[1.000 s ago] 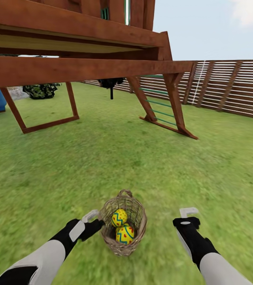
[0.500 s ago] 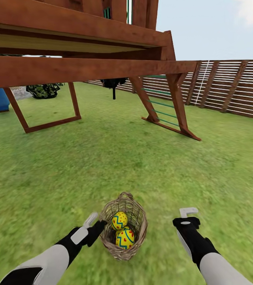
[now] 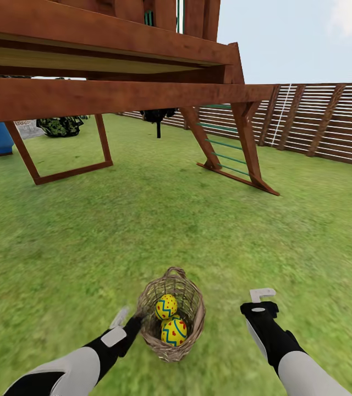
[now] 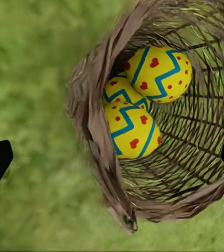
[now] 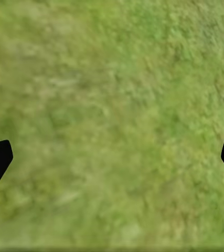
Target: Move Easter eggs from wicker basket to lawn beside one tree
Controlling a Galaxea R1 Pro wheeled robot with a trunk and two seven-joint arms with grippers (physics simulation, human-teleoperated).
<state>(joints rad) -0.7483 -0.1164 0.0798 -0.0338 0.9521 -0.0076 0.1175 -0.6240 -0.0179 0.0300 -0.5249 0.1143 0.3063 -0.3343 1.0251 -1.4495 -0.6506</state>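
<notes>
We are hovering our left gripper [image 3: 127, 319], jaws spread wide, at the basket's [image 3: 193, 324] 9 o'clock rim. Three eggs [image 4: 131, 130] are lying inside. Our right gripper [image 3: 262, 295], also released, is hanging over bare lawn [image 3: 143, 236] at 3 o'clock. A wooden play frame [image 3: 115, 88] and fence [image 3: 330, 121] are standing at 12.

The wicker basket [image 3: 170, 319] stands upright on the lawn [image 3: 143, 231]. Three yellow Easter eggs [image 4: 143, 102] with blue zigzags lie inside, touching
</notes>
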